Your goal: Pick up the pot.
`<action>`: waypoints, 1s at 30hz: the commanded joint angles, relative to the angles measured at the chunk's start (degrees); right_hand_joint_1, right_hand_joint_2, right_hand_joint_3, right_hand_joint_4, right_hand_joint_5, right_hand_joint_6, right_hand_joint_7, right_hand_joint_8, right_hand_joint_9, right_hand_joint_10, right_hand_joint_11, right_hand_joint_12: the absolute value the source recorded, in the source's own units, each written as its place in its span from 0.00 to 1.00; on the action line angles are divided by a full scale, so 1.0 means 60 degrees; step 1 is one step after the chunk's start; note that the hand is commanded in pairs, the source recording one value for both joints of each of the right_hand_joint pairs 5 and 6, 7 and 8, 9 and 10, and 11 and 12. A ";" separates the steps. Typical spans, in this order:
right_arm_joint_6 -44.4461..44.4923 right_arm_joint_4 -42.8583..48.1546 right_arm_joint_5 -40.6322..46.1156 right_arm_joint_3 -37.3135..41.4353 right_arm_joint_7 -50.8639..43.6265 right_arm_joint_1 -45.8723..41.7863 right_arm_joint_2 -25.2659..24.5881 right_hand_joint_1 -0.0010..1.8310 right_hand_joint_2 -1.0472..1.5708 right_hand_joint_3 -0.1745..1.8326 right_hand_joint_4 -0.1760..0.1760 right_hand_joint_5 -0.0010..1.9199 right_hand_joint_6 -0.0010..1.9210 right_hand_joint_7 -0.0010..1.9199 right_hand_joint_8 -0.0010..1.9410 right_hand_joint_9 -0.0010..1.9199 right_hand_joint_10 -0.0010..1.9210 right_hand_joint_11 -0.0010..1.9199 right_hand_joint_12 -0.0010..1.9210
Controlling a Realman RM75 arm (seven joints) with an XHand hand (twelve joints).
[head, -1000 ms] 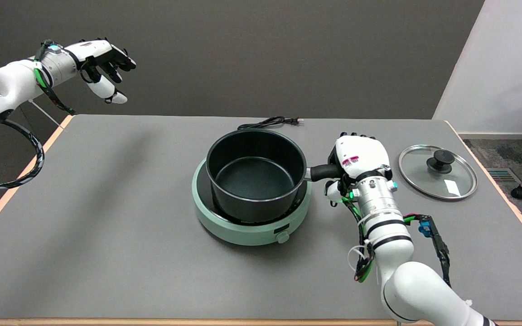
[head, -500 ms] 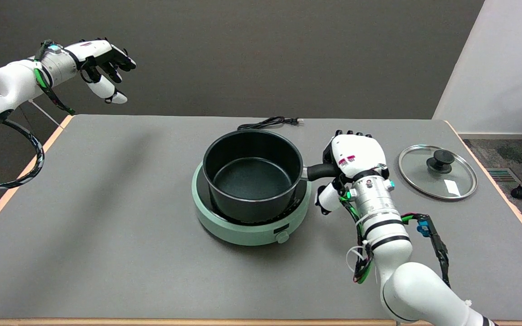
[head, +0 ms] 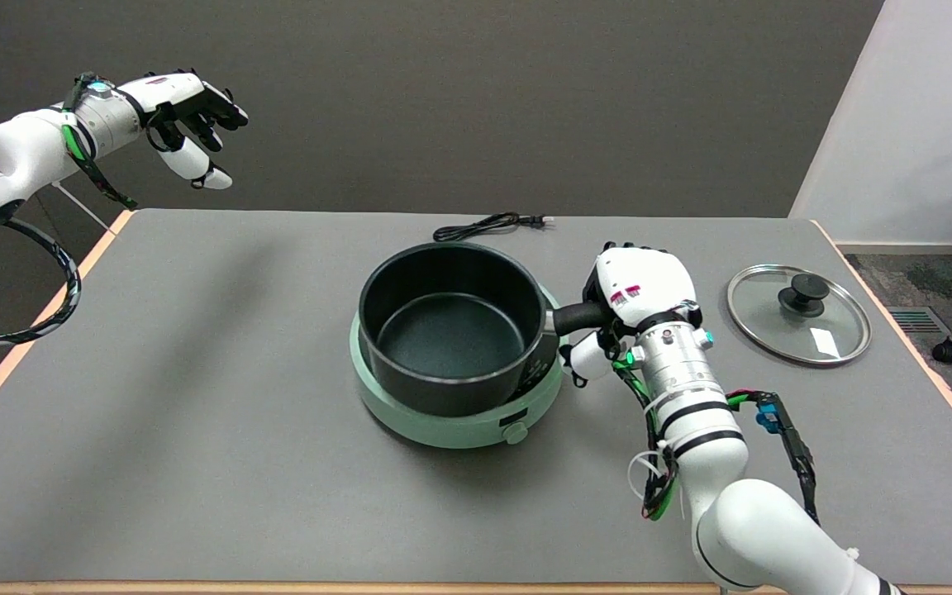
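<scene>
At the far left we see the idle left hand (head: pixel 187 107) held in the air above the table's far left corner, its fingers loosely curled and holding nothing. Below it the grey table (head: pixel 195 372) stretches across the view, with a pale wooden edge showing along its left side.

Moving toward the middle, we come to the mint-green cooker (head: pixel 451 413), a round hot plate with a small knob on its near rim. The black pot (head: pixel 451 330) is over it, open and with nothing inside, its dark inner floor plainly visible. The pot overlaps the cooker's left part, leaving a strip of the black cooking plate showing at the right under the handle side. We cannot tell whether its base touches the plate or is just above it. Behind the pot, near the table's far edge, a black power cord (head: pixel 488 223) lies coiled with its plug pointing right.

To the right of the pot, its black handle (head: pixel 579 316) sticks out sideways into our right hand (head: pixel 637 289). The hand is wrapped around the handle, fingers closed over the top and the thumb standing out clear of it, so it has no firm hold on the pot yet. The white forearm runs from it down to the lower right.

Further right, well apart from the hand, a glass lid (head: pixel 798 312) with a black knob lies flat on the table near its right edge.
</scene>
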 commanded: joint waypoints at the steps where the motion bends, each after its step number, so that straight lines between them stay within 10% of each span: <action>1: -0.0379 -0.0034 -0.0102 0.0025 -0.0019 0.0012 0.0094 0.65 0.42 0.66 0.23 0.89 0.89 0.89 0.88 0.89 0.89 0.89 0.89; 11: -0.0329 0.0031 0.0217 0.0312 0.0057 0.0190 0.0139 0.70 0.38 0.99 0.18 0.88 0.88 0.88 0.87 0.88 0.88 0.88 0.88; 30: -0.0070 0.0009 0.1592 0.0723 0.0283 0.0830 0.0593 0.67 0.56 1.00 0.16 0.87 0.87 0.87 0.86 0.87 0.87 0.87 0.87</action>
